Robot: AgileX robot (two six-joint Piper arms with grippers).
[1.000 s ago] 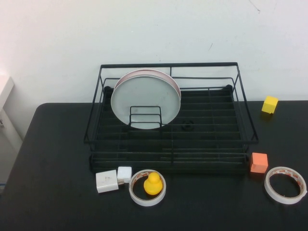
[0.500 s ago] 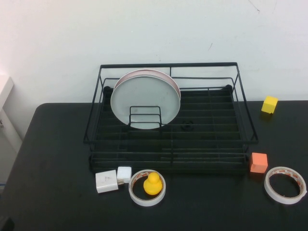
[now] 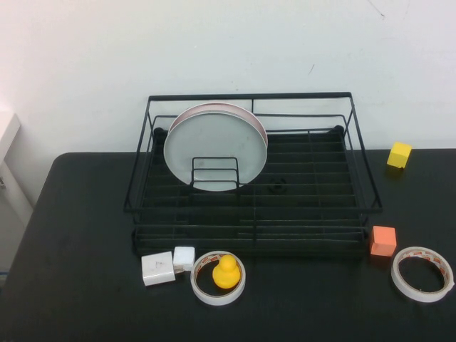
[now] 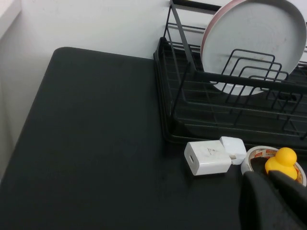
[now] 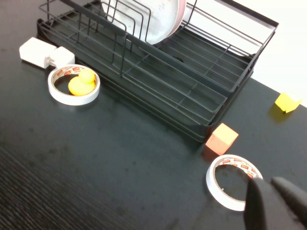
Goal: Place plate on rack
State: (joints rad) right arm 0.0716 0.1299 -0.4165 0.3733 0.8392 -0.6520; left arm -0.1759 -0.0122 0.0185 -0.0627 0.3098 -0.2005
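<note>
The pale grey-white plate [image 3: 214, 142] stands on edge inside the black wire rack [image 3: 249, 96], behind the small divider loop [image 3: 214, 171]. It leans back on a pinkish-white plate [image 3: 246, 110] whose rim shows behind it. The plate [image 4: 254, 33] and the rack [image 4: 178, 33] show in the left wrist view, and the plate [image 5: 153, 14] and the rack [image 5: 168, 79] in the right wrist view. Neither arm shows in the high view. My left gripper [image 4: 269, 176] is shut and empty, high over the table. My right gripper [image 5: 270, 184] is shut and empty high over the table.
In front of the rack lie a white charger [image 3: 158, 268], a small white cube [image 3: 184, 257] and a tape roll [image 3: 219, 278] with a yellow duck [image 3: 227, 271] inside. At the right are an orange cube [image 3: 383, 241], another tape roll [image 3: 422, 273] and a yellow cube [image 3: 400, 154].
</note>
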